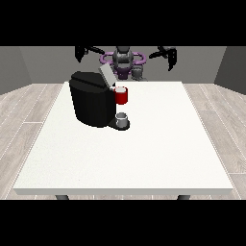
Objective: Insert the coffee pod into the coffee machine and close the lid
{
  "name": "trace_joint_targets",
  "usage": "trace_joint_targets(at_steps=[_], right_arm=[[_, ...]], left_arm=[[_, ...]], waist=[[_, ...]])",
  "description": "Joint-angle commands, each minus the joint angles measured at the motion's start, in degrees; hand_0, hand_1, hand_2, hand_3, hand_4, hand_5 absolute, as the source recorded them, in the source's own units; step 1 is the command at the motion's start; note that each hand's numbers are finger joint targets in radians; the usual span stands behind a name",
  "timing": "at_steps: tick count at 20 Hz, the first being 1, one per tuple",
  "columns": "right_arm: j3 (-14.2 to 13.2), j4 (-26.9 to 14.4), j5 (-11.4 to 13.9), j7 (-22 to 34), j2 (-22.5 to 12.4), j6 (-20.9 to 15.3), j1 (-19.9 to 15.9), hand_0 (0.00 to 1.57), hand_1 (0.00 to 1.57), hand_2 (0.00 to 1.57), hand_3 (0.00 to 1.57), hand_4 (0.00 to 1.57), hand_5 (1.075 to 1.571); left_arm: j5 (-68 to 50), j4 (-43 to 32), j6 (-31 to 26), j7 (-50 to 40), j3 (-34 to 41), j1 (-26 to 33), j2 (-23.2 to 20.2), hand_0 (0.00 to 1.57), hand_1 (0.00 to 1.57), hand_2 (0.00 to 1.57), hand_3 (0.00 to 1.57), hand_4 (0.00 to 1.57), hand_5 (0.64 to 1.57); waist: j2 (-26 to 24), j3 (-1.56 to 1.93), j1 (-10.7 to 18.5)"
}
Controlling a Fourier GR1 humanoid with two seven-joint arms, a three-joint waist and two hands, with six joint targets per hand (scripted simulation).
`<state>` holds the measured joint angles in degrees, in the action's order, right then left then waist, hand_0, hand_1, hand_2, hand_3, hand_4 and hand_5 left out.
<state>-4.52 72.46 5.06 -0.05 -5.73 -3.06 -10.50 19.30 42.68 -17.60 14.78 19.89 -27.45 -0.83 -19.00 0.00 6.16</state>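
Note:
A black coffee machine (91,103) stands on the white table (144,149), left of the middle, with its grey lid (106,74) tilted up and open. A red pod holder (121,95) juts from its front, and a small grey cup (122,119) sits on the drip base below it. No separate coffee pod shows on the table. Both hands are raised beside the robot's shoulders, well above and behind the machine: the hand at the view's left (81,53) and the hand at the view's right (169,54). Neither hand holds anything.
The robot's grey and purple torso (123,60) stands behind the table's far edge. A wooden floor surrounds the table. Bare white tabletop stretches to the right of the machine and toward the front edge.

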Motion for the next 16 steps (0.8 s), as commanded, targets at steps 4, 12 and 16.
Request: trace_joint_targets(at_steps=[4, 12, 16], right_arm=[[-1.0, 1.6, 0.7, 1.3, -4.7, 2.4, -7.0, 0.00, 0.00, 0.00, 0.00, 0.08, 1.571], [-5.8, -3.4, -4.9, 5.4, -5.6, 3.8, -14.9, 0.00, 0.00, 0.00, 0.00, 0.00, 1.571], [-7.0, -4.4, -8.7, 7.0, -3.5, 4.0, -17.5, 0.00, 0.00, 0.00, 0.00, 0.09, 1.571]], left_arm=[[-4.6, 8.1, -1.9, -1.8, -2.9, 3.4, 0.8, 0.00, 0.00, 0.00, 0.00, 0.40, 1.571], [-8.8, 19.4, 2.1, -4.4, -10.8, 8.5, 0.8, 0.00, 0.00, 0.00, 0.00, 0.36, 1.571], [-8.4, 22.7, 1.3, -5.1, -8.9, 7.3, 0.1, 0.00, 0.00, 0.00, 0.00, 0.28, 1.571]], waist=[[3.7, 0.01, 3.4], [9.6, 0.01, 4.7], [13.1, 0.01, 3.5]])
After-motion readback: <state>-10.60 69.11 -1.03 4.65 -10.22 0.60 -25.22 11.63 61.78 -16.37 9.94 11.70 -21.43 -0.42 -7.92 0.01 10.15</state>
